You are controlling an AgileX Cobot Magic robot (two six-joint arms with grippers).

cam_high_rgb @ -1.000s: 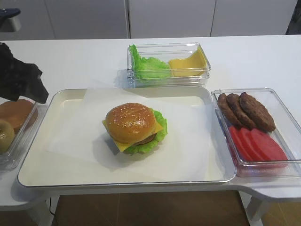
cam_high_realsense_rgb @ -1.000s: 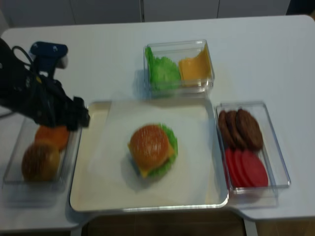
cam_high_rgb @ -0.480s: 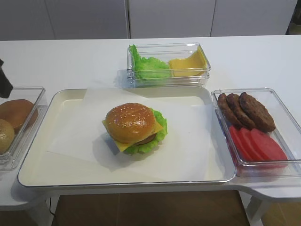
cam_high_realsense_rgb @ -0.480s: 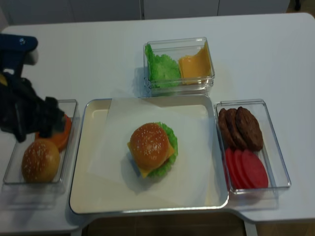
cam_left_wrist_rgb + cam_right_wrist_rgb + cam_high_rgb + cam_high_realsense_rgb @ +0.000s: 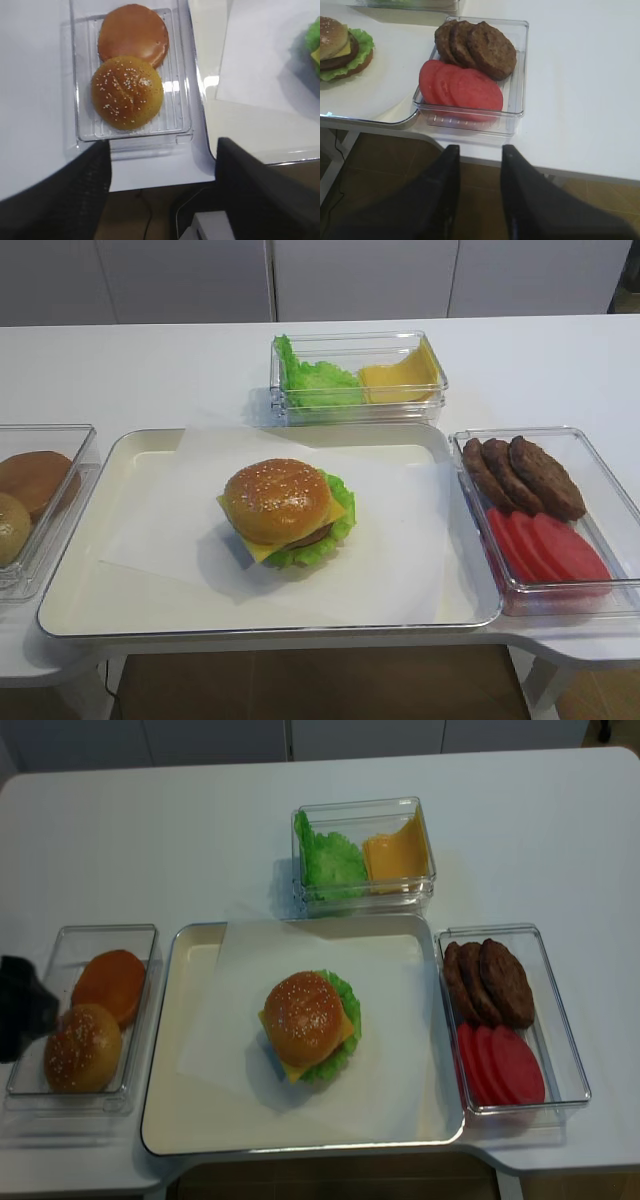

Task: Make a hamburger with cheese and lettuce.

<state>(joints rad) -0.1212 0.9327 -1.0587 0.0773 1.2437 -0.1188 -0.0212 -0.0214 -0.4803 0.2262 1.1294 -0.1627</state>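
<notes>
Hamburger (image 5: 307,1025) at your tray's (image 5: 200,1125) centre, left end effector (image 5: 22,1008) at its nine o'clock, well apart, jaws spread and empty, right end effector (image 5: 479,165) open, empty.

No text, label, brand, number or sign is showing legibly in any of the views.
</notes>
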